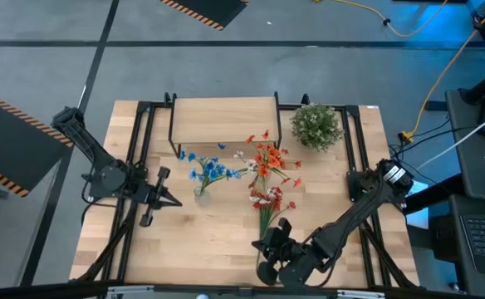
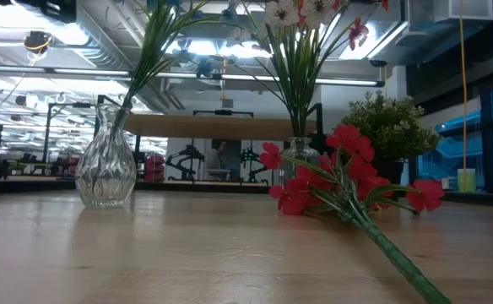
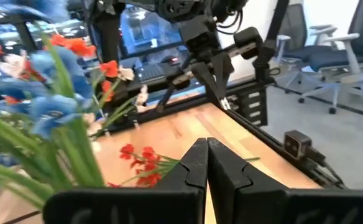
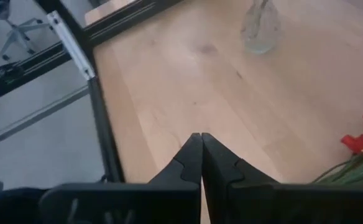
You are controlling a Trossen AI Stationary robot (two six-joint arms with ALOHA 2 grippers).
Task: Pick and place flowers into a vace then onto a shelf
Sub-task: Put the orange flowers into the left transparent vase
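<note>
From above, the shelf (image 1: 223, 116) stands at the far side of the surface (image 1: 184, 232). The blue flowers (image 1: 212, 170) sit in a glass vase (image 1: 202, 195), the orange flowers (image 1: 267, 162) in a second one, and the red flowers (image 1: 269, 199) lie flat. The left gripper (image 1: 173, 202) hovers beside the vase; the right gripper (image 1: 263, 245) is near the red stems.

At table height, the red sprig lies in front.

Both wrist views show the jaws pressed together, holding nothing.
</note>
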